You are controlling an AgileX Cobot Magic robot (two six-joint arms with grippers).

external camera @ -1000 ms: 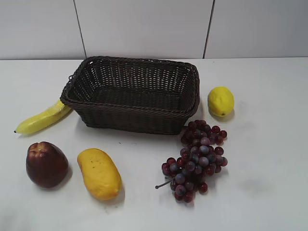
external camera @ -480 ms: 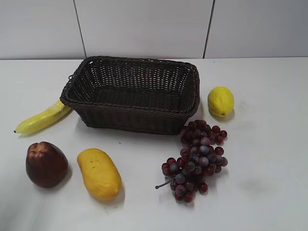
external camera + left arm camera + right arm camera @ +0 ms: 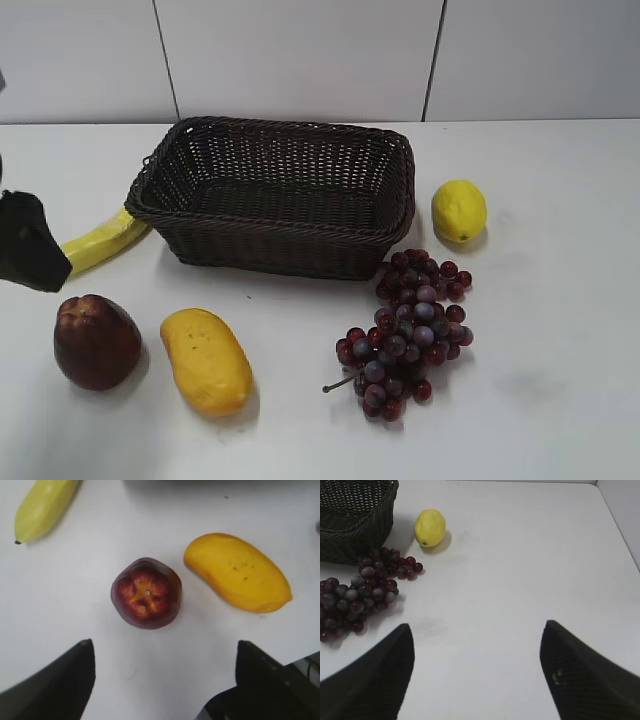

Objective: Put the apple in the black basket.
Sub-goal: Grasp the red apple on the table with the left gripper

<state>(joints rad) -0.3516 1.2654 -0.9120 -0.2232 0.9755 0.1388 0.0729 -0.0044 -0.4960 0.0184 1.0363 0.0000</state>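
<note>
On the white table [image 3: 560,400], the large dark woven wicker basket [image 3: 275,195] sits at the back centre. The long yellow banana [image 3: 105,240] lies against its left end, and the yellow lemon [image 3: 458,210] is just beside its right end. In front, from left to right, lie the dark red apple [image 3: 96,341], the yellow-orange mango [image 3: 206,360] and the bunch of dark red grapes [image 3: 410,330]. The black left tool [image 3: 30,255] is at the left edge, behind the apple and overlapping the banana's tip.

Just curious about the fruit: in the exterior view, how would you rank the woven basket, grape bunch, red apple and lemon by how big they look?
1. Dark woven wicker basket
2. Bunch of dark red grapes
3. Dark red apple
4. Yellow lemon, though it sits farther from the camera
</note>
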